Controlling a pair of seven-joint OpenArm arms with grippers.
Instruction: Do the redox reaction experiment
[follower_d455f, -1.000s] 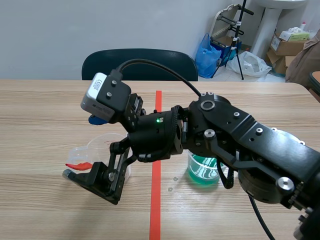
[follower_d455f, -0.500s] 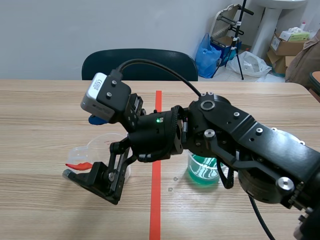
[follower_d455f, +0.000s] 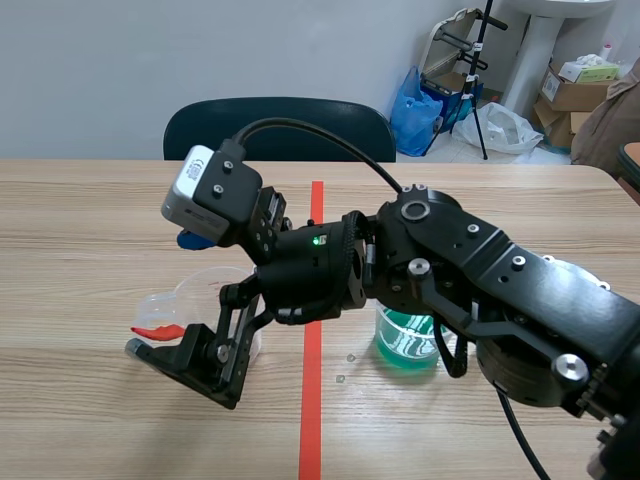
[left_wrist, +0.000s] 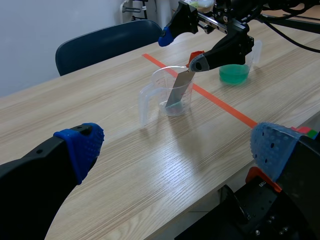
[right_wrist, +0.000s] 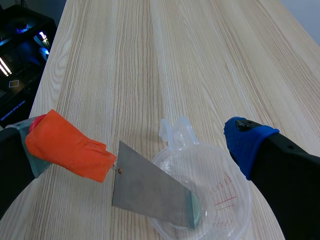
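Presently unchanged over the last second: no shift of arm, sheet or cup.

- Right pincer (right_wrist: 132, 144), reached across the orange tape line (follower_d455f: 311, 410): fingers apart, clamped on nothing, one pad touching the orange tab (right_wrist: 70, 150) of the metal sheet (right_wrist: 150, 192).
- Sheet tilted, lower edge inside the clear measuring cup (left_wrist: 172, 90), on the desk (follower_d455f: 90, 220) left of the line.
- Stillness judged as a held dip or a pause at release; cannot tell which.
- Left pincer (left_wrist: 177, 145): apart, nothing between, well back from the cup.
- Beaker of green liquid (follower_d455f: 408, 342): right of the line, under the right arm, partly hidden in the scene view.
- Obstruction: arm bulk over the beaker.
- Risk: sheet dragged along by a tab clinging to the pad on withdrawal.
- Beyond the desk: dark chair (follower_d455f: 280, 125), blue bag (follower_d455f: 415, 110).
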